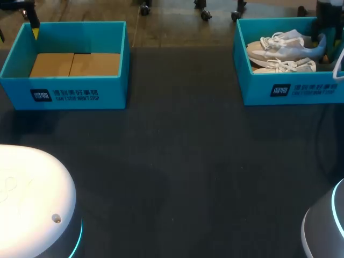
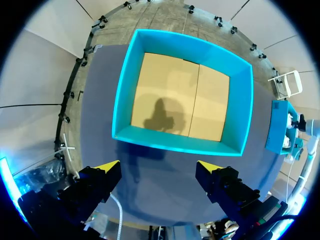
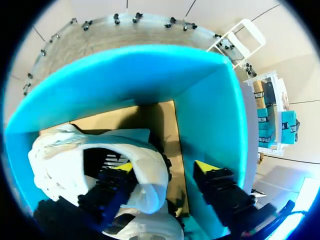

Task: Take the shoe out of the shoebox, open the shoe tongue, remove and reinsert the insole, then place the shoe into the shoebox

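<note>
Two white shoes lie in the blue shoebox (image 1: 293,91) at the table's far right; the upper shoe (image 1: 285,45) rests over the lower one (image 1: 285,65). My right arm (image 1: 325,16) comes down at that box's right end. In the right wrist view my right gripper (image 3: 165,170) stands open astride the shoe's (image 3: 55,160) heel collar. One finger (image 3: 122,170) is inside the shoe's mouth and the other finger (image 3: 207,170) is outside, apart from the heel, near the box wall (image 3: 205,115). My left gripper (image 2: 159,167) hangs open and holds nothing, above the near wall of the other box (image 2: 175,142).
The far-left blue box (image 1: 64,94) shows only its bare cardboard floor. A yellow fingertip (image 1: 35,33) of my left gripper shows over its back left corner. The dark table top (image 1: 177,161) stretches between and in front of the boxes. My arms' bases fill the near corners.
</note>
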Controlling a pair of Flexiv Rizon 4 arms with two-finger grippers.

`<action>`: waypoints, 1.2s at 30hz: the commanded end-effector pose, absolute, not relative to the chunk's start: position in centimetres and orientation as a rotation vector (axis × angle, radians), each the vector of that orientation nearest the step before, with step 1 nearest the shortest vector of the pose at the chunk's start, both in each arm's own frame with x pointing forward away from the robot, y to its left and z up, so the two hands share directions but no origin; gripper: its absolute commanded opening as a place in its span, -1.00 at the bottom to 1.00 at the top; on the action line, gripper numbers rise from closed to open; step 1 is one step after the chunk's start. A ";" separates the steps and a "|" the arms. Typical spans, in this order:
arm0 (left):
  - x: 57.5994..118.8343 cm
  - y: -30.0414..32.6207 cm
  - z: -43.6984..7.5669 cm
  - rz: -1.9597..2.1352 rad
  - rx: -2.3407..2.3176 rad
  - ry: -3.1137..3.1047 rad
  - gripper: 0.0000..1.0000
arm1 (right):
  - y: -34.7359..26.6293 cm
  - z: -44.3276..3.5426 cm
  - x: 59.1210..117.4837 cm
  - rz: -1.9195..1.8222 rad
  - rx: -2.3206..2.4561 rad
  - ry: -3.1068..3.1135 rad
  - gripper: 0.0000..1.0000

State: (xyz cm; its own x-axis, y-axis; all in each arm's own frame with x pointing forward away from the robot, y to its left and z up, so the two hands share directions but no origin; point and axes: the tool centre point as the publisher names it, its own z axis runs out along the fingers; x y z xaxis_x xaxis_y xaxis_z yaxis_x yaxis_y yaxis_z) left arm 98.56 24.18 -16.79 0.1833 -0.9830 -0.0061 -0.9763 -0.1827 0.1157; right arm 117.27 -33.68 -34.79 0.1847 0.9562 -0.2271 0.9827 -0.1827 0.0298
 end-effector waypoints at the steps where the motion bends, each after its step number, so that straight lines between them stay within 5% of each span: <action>1: 98.5 24.2 -16.7 -0.121 2.349 -1.953 1.00 | -33.4 -32.7 116.5 -0.197 2.279 1.893 1.00; 23: 98.5 24.2 -16.7 -0.121 2.349 -1.953 1.00 | -24.5 -21.3 107.1 0.038 2.256 2.030 1.00; 36: 98.5 24.2 -16.7 -0.121 2.349 -1.953 1.00 | -20.9 -18.5 101.1 0.105 2.263 1.992 1.00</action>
State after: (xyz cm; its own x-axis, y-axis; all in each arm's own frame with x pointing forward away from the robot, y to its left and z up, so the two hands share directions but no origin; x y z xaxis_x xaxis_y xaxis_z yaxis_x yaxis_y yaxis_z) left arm 98.56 24.18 -16.79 0.1832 -0.9831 -0.0062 -0.9763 -0.1827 0.1157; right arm 105.65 -21.62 -19.03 0.1260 0.9914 -0.0342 0.9918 -0.1267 -0.0188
